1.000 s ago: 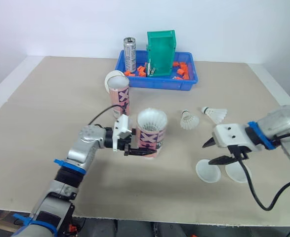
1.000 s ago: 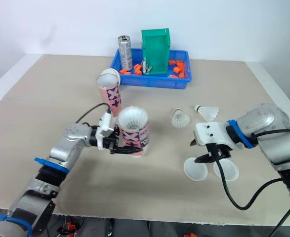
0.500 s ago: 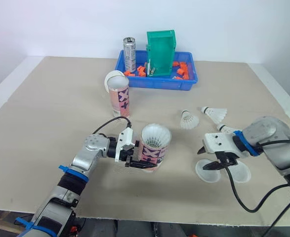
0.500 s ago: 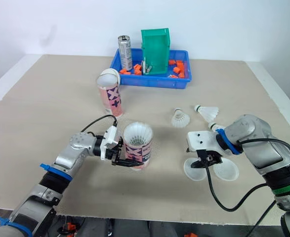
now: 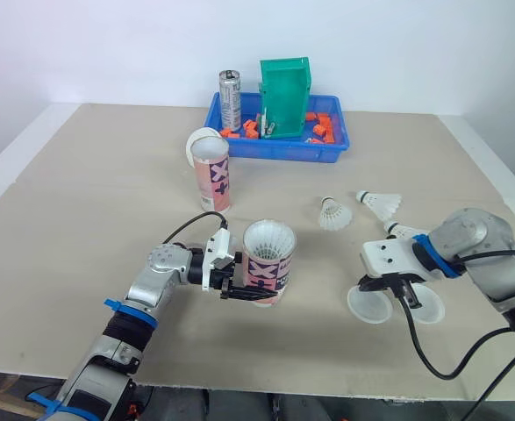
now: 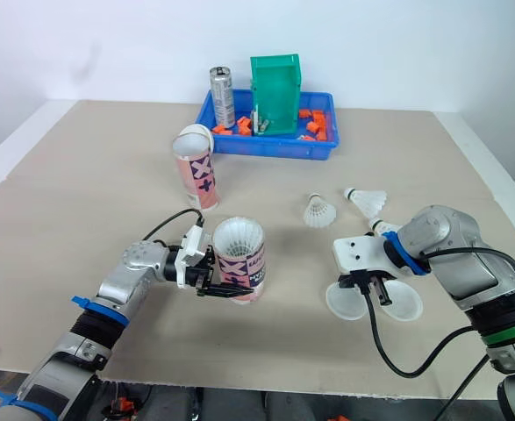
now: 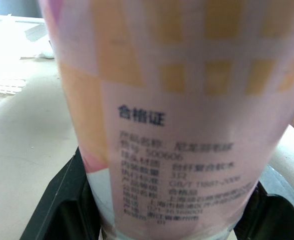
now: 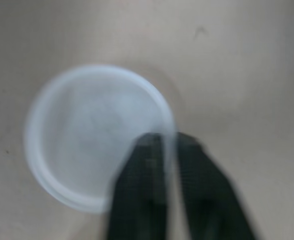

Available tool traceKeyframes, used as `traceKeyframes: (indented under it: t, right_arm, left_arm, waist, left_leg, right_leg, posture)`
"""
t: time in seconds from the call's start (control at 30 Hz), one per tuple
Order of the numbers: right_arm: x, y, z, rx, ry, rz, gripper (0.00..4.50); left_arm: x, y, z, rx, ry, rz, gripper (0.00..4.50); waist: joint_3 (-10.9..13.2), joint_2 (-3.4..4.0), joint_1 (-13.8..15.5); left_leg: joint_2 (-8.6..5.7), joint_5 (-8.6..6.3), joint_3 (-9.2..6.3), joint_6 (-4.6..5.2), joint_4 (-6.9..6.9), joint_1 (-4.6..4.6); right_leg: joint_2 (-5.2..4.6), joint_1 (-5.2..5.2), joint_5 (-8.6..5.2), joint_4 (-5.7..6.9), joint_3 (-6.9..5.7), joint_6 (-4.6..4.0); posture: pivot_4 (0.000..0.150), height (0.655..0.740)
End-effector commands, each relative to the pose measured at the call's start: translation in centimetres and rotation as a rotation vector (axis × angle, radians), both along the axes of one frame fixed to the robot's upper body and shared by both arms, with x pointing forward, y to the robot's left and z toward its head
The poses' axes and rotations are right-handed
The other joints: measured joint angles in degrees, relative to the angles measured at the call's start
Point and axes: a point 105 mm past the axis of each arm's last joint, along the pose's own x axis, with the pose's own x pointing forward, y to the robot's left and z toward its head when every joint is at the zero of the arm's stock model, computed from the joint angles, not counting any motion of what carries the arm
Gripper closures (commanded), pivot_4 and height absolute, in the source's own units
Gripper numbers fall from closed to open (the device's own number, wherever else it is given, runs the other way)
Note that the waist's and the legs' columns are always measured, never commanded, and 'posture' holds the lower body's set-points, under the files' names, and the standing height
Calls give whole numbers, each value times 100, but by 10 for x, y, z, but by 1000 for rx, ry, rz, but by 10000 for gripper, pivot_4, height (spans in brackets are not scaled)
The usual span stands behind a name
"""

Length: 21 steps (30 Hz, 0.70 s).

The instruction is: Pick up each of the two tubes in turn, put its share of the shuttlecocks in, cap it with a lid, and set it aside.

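Note:
My left gripper (image 5: 239, 286) is shut on the lower part of a pink patterned tube (image 5: 268, 274). The tube stands upright near the table's front, with white shuttlecock feathers (image 5: 268, 240) in its open mouth. The left wrist view has the tube's label (image 7: 172, 125) between the black fingers (image 7: 61, 210). A second pink tube (image 5: 214, 175) stands farther back. My right gripper (image 5: 391, 288) is shut on the rim of a translucent white lid (image 8: 86, 135) lying on the table. Another lid (image 5: 425, 309) lies beside it. Three loose shuttlecocks (image 5: 334, 213) (image 5: 382, 202) lie behind the right arm.
A blue tray (image 5: 279, 147) at the back holds a green bin (image 5: 285, 95), a silver can (image 5: 231, 98) and small orange pieces. The beige table (image 5: 90, 202) spreads bare to the left.
My right gripper has come down onto the nearer lid and shut on its rim. The left arm has drawn the held tube a little closer to the table's front.

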Motion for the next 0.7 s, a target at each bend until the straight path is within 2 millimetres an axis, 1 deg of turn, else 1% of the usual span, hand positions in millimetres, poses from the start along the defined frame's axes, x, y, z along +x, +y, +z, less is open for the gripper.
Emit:
traceKeyframes:
  t: [0.03,0.17,0.23,0.27,0.4,0.43,0.5,0.53,0.57,0.63,0.7]
  right_arm:
    - [5,6,13,14,-33,8,44325]
    - [7,17,31,78,-61,16,44325]
    - [4,32,62,151,-113,65,44325]
    - [1,38,74,177,-133,91,44325]
    - [-3,49,104,229,-195,136,44325]
    - [-4,55,118,256,-222,161,44325]
    - [-6,71,145,321,-279,213,44325]
    - [-9,83,161,368,-303,259,44325]
    - [-13,94,172,402,-311,299,44325]
    - [-21,118,184,446,-308,381,44325]
    - [-25,134,185,441,-304,442,44325]
  left_arm:
    - [-2,3,-17,55,62,-4,15868]
    - [-4,6,-23,97,80,-24,15868]
    - [-6,8,-28,131,87,-38,15868]
    - [-6,9,-29,139,92,-43,15868]
    - [-6,10,-31,152,98,-54,15868]
    - [-7,11,-31,159,99,-58,15868]
    - [-5,11,-32,171,89,-61,15868]
    - [-4,11,-32,175,87,-61,15868]
    - [-4,12,-33,180,92,-65,15868]
    - [-4,12,-34,193,100,-80,15868]
    - [-4,12,-33,203,108,-95,15868]
  waist:
    - [-1,1,-4]
    - [-2,3,-6]
    - [-3,6,-11]
    - [-6,11,-18]
    - [-11,8,-14]
    - [-12,8,-15]
    - [-11,10,-29]
    - [-11,14,-52]
    - [-16,23,-60]
    - [-18,23,-67]
    - [-26,13,-72]
  left_leg:
    - [0,0,0,0,0,1]
    - [0,0,0,0,0,5]
    - [0,0,2,0,-1,5]
    - [0,0,3,0,-4,5]
    - [1,0,-3,0,-17,11]
    - [1,0,-4,0,-21,11]
    - [1,-1,2,-1,-23,11]
    - [1,-1,4,-1,-24,13]
    - [1,-1,7,-2,-26,14]
    - [3,-1,2,-1,-34,25]
    - [6,-1,-5,-1,-39,26]
  right_leg:
    - [0,0,0,0,0,-1]
    - [1,3,2,0,1,-2]
    - [1,2,2,0,3,-2]
    - [0,1,2,0,4,-2]
    - [4,5,1,0,1,3]
    - [4,5,-3,0,0,3]
    - [2,2,-9,0,2,-6]
    - [2,0,-9,0,4,-7]
    - [2,-3,-8,1,7,-9]
    - [7,3,-8,1,5,-14]
    - [9,4,-12,1,0,-23]
  posture:
    - [1500,7362]
    - [1500,7362]
    - [1500,7362]
    - [1500,7362]
    - [1500,7362]
    - [1500,7362]
    - [1500,7362]
    - [1500,7362]
    - [1500,7362]
    - [1500,7362]
    - [1500,7362]
